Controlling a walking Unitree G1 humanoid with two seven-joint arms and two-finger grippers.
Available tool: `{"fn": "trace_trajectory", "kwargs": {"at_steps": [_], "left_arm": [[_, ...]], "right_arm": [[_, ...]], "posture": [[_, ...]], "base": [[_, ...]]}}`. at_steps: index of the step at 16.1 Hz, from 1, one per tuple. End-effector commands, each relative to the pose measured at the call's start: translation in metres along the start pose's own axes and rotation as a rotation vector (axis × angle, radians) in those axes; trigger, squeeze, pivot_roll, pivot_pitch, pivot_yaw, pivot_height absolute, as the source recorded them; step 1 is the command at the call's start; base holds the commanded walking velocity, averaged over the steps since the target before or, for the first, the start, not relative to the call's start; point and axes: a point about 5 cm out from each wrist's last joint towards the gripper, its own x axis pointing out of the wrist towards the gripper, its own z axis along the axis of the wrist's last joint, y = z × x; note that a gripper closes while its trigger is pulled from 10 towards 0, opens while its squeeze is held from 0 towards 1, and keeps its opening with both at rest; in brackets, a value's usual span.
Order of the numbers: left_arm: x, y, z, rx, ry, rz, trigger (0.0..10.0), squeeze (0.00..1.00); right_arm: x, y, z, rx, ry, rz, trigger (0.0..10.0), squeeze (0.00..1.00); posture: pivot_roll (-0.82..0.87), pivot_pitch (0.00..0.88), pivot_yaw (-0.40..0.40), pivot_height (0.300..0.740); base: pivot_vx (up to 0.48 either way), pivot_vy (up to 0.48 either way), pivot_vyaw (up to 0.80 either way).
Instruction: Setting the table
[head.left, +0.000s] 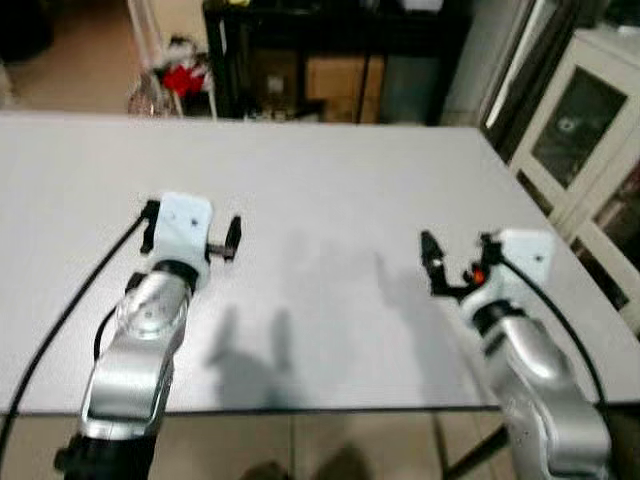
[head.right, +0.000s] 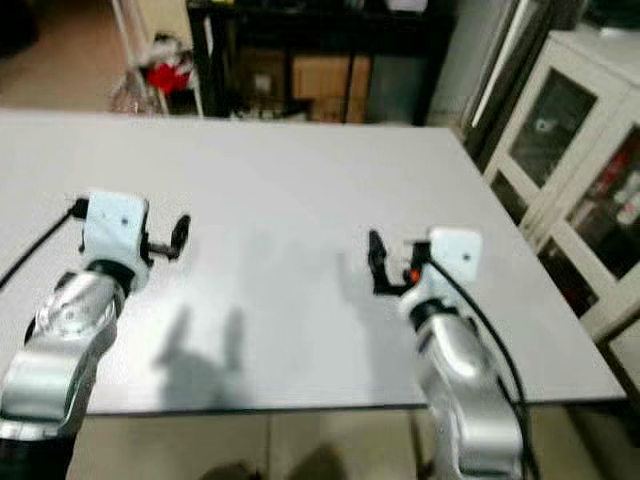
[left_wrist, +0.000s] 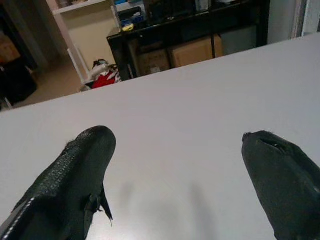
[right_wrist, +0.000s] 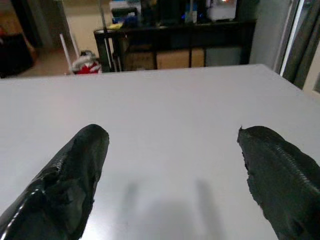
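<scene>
Both arms reach out over a bare grey worktop (head.left: 330, 180), the left end effector (head.left: 190, 240) over the near-left part and the right end effector (head.left: 458, 262) over the near-right, well apart from each other. Each is spread wide and holds nothing — the wrist views show a black finger (left_wrist: 75, 175) at either side with only plain worktop surface between them, and the same for the right fingers (right_wrist: 70, 175). No plate, cutlery or glass lies anywhere on the worktop, so the thing to be set out cannot be placed relative to either arm, and its long axis and heading cannot be told. Judging by this, the task is at its very start — the tableware must first be fetched from somewhere off the worktop. Beyond the far edge stands a dark shelf unit (head.left: 330, 60) with cardboard boxes, and at the far right a white glass-door cabinet (head.left: 590, 130); the cabinet lies nearer the right arm, though what it holds is too blurred to name.
</scene>
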Motion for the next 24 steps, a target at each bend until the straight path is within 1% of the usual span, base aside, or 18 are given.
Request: {"fn": "trace_trajectory", "kwargs": {"at_steps": [1, 2, 3, 4, 5, 7, 14, 16, 19, 21, 22, 24], "left_arm": [[0.0, -0.002, 0.005, 0.003, -0.016, -0.011, 10.0, 0.0], [0.0, -0.002, 0.005, 0.003, -0.016, -0.011, 10.0, 0.0], [0.0, -0.002, 0.004, 0.004, -0.015, -0.017, 10.0, 0.0], [0.0, -0.003, 0.005, 0.007, -0.016, -0.021, 10.0, 0.0], [0.0, -0.003, 0.006, 0.007, -0.017, -0.023, 10.0, 0.0], [0.0, -0.003, 0.006, 0.01, -0.018, -0.025, 10.0, 0.0], [0.0, 0.0, 0.006, 0.022, -0.013, -0.025, 10.0, 0.0], [0.0, 0.0, 0.005, 0.023, -0.01, -0.024, 10.0, 0.0], [0.001, 0.0, 0.005, 0.025, -0.007, -0.021, 10.0, 0.0], [0.001, 0.001, 0.005, 0.025, -0.007, -0.02, 10.0, 0.0], [0.001, 0.001, 0.005, 0.025, -0.007, -0.02, 10.0, 0.0], [0.0, 0.001, 0.006, 0.025, -0.01, -0.018, 10.0, 0.0]], "right_arm": [[0.0, -0.009, 0.005, -0.014, -0.03, -0.052, 10.0, 1.0], [0.001, -0.009, 0.006, -0.062, -0.035, -0.073, 10.0, 1.0], [0.0, -0.008, 0.008, -0.168, -0.072, -0.09, 10.0, 0.0], [-0.001, -0.006, 0.006, -0.124, -0.068, -0.043, 10.0, 0.0], [-0.004, -0.004, 0.005, -0.054, -0.069, -0.007, 10.0, 0.0], [-0.005, -0.002, 0.001, -0.069, -0.054, 0.011, 10.0, 0.0], [-0.002, -0.001, -0.002, -0.019, -0.053, -0.002, 10.0, 0.0], [-0.001, -0.005, -0.003, 0.011, -0.045, -0.042, 10.0, 0.0], [0.001, -0.004, -0.004, 0.023, -0.032, -0.042, 10.0, 0.0], [0.002, 0.0, -0.004, 0.001, -0.03, -0.01, 10.0, 0.0], [0.001, 0.003, -0.004, -0.031, -0.03, 0.024, 10.0, 0.0], [0.002, 0.011, -0.005, -0.029, -0.024, 0.095, 10.0, 0.0]], "posture": [[0.0, 0.0, -0.027, 0.74], [0.0, 0.0, -0.022, 0.74], [0.0, 0.0, -0.015, 0.74], [0.0, 0.0, -0.012, 0.74], [0.0, 0.0, -0.012, 0.74], [0.0, 0.0, -0.011, 0.74], [0.01, 0.0, -0.009, 0.74], [0.01, 0.0, -0.011, 0.74], [0.01, 0.0, -0.012, 0.74], [0.02, 0.0, -0.013, 0.74], [0.02, 0.0, -0.015, 0.74], [0.03, 0.0, -0.021, 0.74]], "base": [[0.0, 0.0, 0.0], [0.0, 0.281, 0.0], [0.0, 0.349, 0.0], [0.0, 0.352, 0.0], [0.0, 0.356, 0.0], [0.0, 0.368, 0.27], [0.0, 0.369, 0.78], [0.0, 0.369, 0.0], [0.0, 0.371, 0.0], [0.0, 0.371, 0.0], [0.0, 0.368, 0.0], [0.0, 0.371, 0.8]]}}
